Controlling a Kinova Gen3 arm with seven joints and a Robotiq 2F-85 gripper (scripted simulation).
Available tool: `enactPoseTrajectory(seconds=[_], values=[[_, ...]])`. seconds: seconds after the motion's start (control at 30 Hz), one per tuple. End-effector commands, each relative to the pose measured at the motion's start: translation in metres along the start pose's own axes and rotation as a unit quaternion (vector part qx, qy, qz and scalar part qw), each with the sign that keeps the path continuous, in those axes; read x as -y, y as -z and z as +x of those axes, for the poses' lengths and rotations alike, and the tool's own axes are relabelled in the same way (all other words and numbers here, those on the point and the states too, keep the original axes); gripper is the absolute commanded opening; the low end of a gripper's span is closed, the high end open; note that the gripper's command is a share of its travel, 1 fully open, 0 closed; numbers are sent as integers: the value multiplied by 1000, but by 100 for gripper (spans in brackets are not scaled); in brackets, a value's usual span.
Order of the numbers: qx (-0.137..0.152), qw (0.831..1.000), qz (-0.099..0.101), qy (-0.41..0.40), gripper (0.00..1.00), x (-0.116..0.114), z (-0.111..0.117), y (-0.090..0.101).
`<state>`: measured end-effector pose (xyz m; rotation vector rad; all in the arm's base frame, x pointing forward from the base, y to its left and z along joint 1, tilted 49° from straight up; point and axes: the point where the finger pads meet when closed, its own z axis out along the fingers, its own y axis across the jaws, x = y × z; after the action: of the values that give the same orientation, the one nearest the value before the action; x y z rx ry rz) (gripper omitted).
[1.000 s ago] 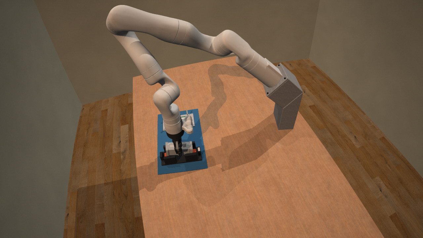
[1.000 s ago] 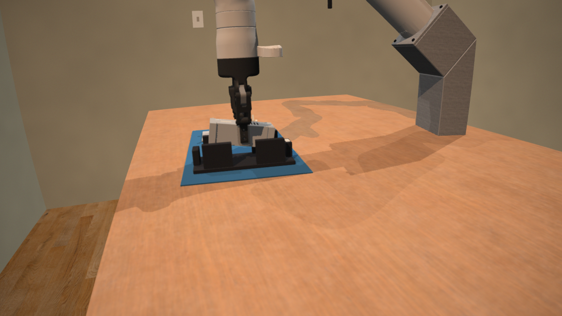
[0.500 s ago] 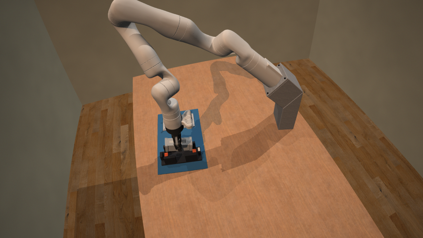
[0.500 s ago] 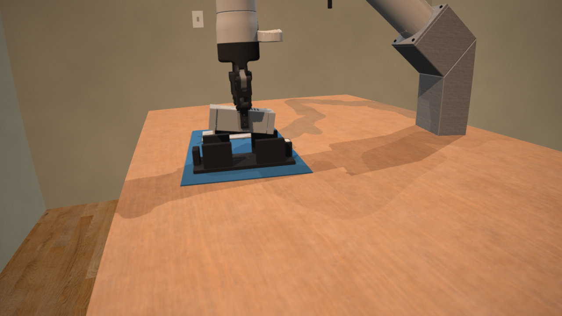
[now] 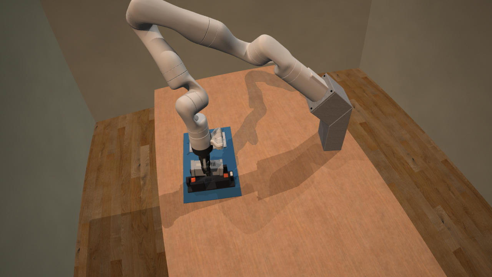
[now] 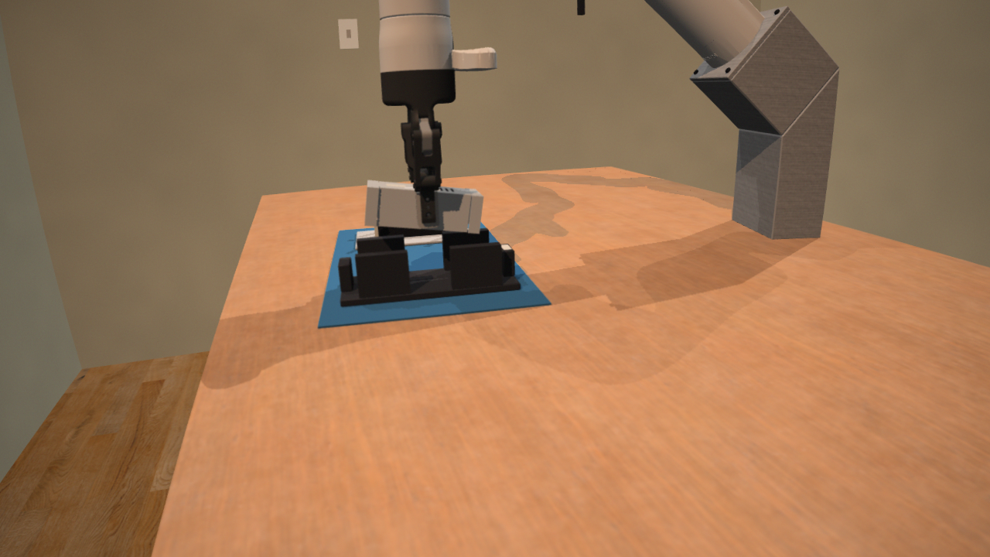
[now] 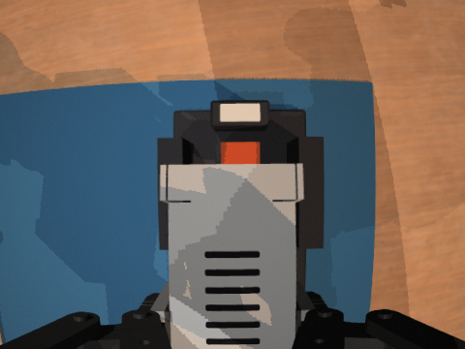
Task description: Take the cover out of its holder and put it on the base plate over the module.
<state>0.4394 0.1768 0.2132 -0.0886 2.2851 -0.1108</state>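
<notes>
- Pincer (image 6: 427,196) is clamped on the grey vented cover (image 6: 423,207), gripping it across the middle from above.
- Cover looks lifted out of the black holder (image 6: 428,271), hanging just above it and tipped a bit, one end lower than the other. So I'd call the "take it out" part basically done.
- What's left: carry it over to the white base plate (image 5: 226,132), which sits at about 12 o'clock from the holder on the blue mat (image 5: 213,197) in the top view, then lower it over the module.
- Can't really make out the module here, the wrist blocks most of that plate.
- Thin walls, so the squeeze and that tilt are what I'd watch on the worktop (image 6: 623,415) run.
</notes>
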Motion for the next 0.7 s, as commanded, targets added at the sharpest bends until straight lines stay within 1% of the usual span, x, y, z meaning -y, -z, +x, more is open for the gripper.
enactPoseTrajectory(seconds=[0.0,0.67], values=[[0,1000,0,0,1,0,0,0],[0,1000,0,0,0,0,0,0]])
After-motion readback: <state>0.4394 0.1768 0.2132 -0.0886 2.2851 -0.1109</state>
